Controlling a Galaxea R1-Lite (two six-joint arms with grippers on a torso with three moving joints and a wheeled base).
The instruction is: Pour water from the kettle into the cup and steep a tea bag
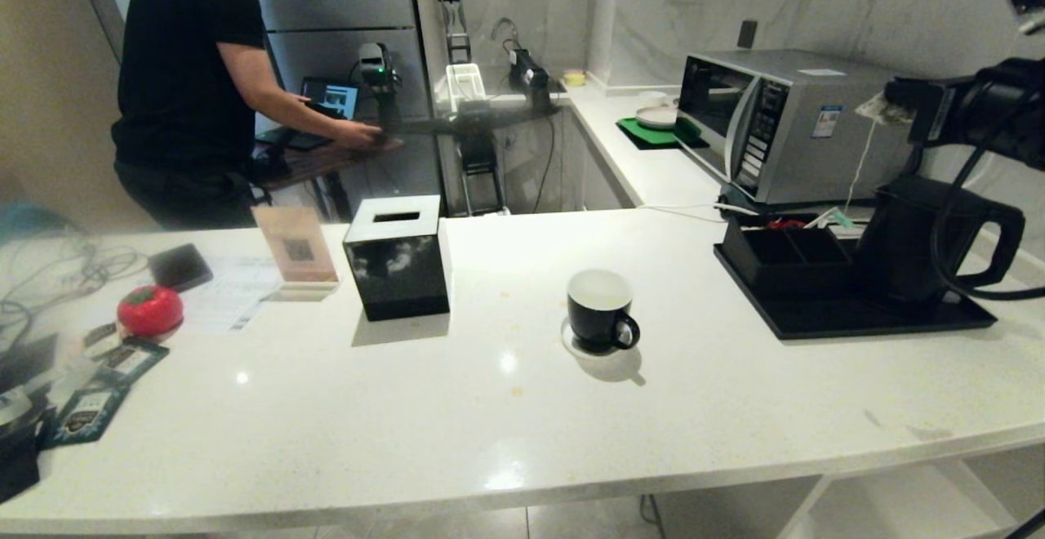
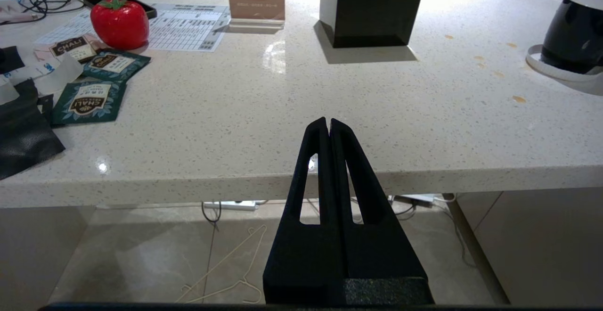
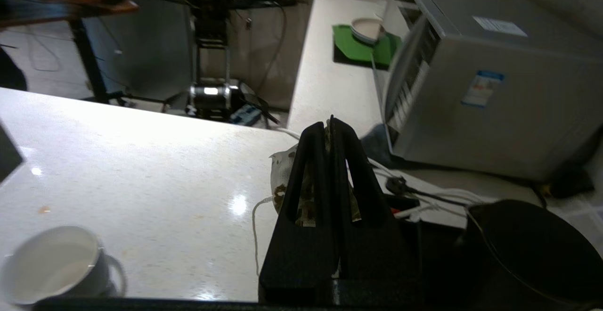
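right claw (image 3: 330, 129): pinched shut on the tea bag (image 3: 282, 179), held up in the air above the kettle (image 1: 914, 237), at the right edge of the head view.
tea bag: one; pale sachet clamped between the fingers, its string hanging straight down toward the black tray (image 1: 824, 322), but its long axis looks near level.
cup (image 1: 600, 310): one; stands upright on a white coaster on the tabletop (image 1: 506, 408), white inside showing, handle toward the robot's right.
key relation: the cup lies below the right claw and off to the robot's left, well apart from it; my guess is the bag must travel leftward and down to hang over the rim.
nearer arm: the right, judging by the head view.
left claw (image 2: 329, 125): closed and empty, parked low in front of the tabletop edge.
kettle: one; on the tray, near the microwave (image 1: 784, 122).
water: i cannot tell whether the cup holds any.
teal packets (image 2: 89, 103): at least two, on the tabletop at far left.
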